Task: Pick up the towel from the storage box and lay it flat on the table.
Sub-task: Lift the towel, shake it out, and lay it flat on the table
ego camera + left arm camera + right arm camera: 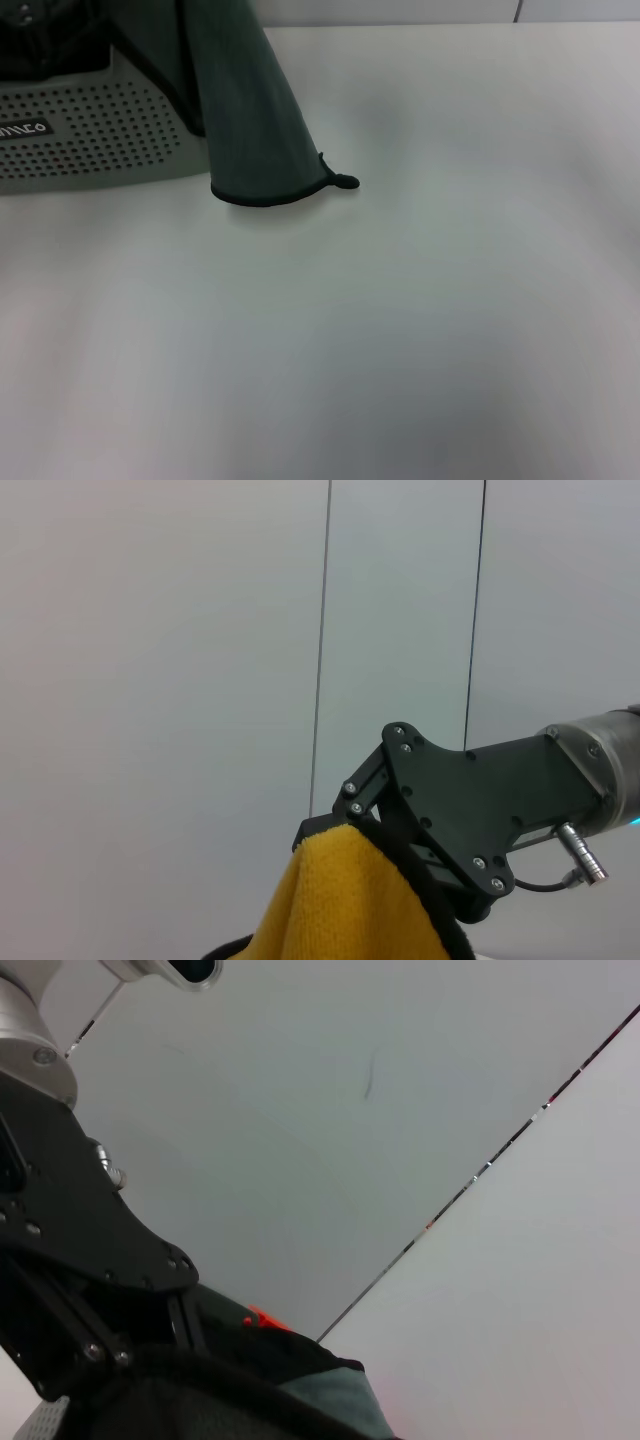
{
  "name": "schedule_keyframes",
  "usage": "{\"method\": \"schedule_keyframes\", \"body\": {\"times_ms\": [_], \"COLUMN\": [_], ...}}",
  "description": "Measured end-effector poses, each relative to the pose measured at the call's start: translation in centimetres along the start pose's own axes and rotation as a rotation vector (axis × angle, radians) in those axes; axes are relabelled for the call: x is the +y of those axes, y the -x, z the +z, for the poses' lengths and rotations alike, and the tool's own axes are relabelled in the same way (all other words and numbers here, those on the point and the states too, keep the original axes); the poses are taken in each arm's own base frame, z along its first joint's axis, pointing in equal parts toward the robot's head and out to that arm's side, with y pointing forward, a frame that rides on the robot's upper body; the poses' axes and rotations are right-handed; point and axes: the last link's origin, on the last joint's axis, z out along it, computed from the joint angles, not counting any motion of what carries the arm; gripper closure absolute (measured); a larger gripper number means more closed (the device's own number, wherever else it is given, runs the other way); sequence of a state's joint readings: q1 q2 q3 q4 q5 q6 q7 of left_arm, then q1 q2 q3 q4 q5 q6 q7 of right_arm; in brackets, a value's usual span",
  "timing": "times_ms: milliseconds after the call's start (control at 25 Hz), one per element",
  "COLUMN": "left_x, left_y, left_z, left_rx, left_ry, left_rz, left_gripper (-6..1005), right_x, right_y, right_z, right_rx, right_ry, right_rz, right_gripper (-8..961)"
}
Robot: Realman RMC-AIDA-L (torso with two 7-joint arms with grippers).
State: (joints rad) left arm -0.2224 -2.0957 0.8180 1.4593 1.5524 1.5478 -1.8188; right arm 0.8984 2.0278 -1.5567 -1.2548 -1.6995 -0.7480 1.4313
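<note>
The towel point(250, 110) hangs from above the head view as a narrow dark green fold. Its black-edged lower end and small corner loop point(345, 182) reach the white table point(420, 320) just right of the storage box point(90, 140). Part of my left gripper shows at the top left of the head view. The left wrist view shows my right gripper point(355, 820) shut on the top edge of the towel's yellow face point(340, 900). The right wrist view shows my left gripper point(100, 1355) closed into the bunched dark cloth point(200, 1400).
The perforated grey-green box with white lettering stands at the table's far left, with dark contents point(40, 40) inside. A corner of the box also shows in the right wrist view point(35, 1420). White table spreads to the front and right.
</note>
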Motion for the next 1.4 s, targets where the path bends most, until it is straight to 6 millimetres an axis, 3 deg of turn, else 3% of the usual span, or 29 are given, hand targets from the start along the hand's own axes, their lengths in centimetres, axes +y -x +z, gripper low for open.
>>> {"method": "schedule_keyframes", "body": {"times_ms": [240, 480, 720, 1000, 1400], "left_x": [0.0, 0.0, 0.1, 1.1, 2.3], "left_y": [0.0, -0.1, -0.4, -2.2, -2.9], "left_z": [0.0, 0.2, 0.3, -0.7, -0.5], "left_rx": [0.0, -0.008, 0.008, 0.13, 0.147], "left_ry": [0.001, 0.009, 0.025, 0.092, 0.198], "left_rz": [0.005, 0.006, 0.006, 0.025, 0.05], "left_gripper": [829, 975, 979, 983, 984], "right_x": [0.1, -0.1, 0.1, 1.4, 2.8], "right_y": [-0.2, -0.4, -0.6, -0.7, -2.8], "right_z": [-0.3, -0.7, -1.8, -4.0, -7.2], "right_rx": [-0.003, -0.014, -0.048, -0.109, -0.15], "right_ry": [-0.001, -0.016, 0.01, 0.087, 0.101], "right_rz": [0.017, 0.048, 0.103, 0.26, 0.482], "right_gripper": [949, 949, 948, 947, 946]}}
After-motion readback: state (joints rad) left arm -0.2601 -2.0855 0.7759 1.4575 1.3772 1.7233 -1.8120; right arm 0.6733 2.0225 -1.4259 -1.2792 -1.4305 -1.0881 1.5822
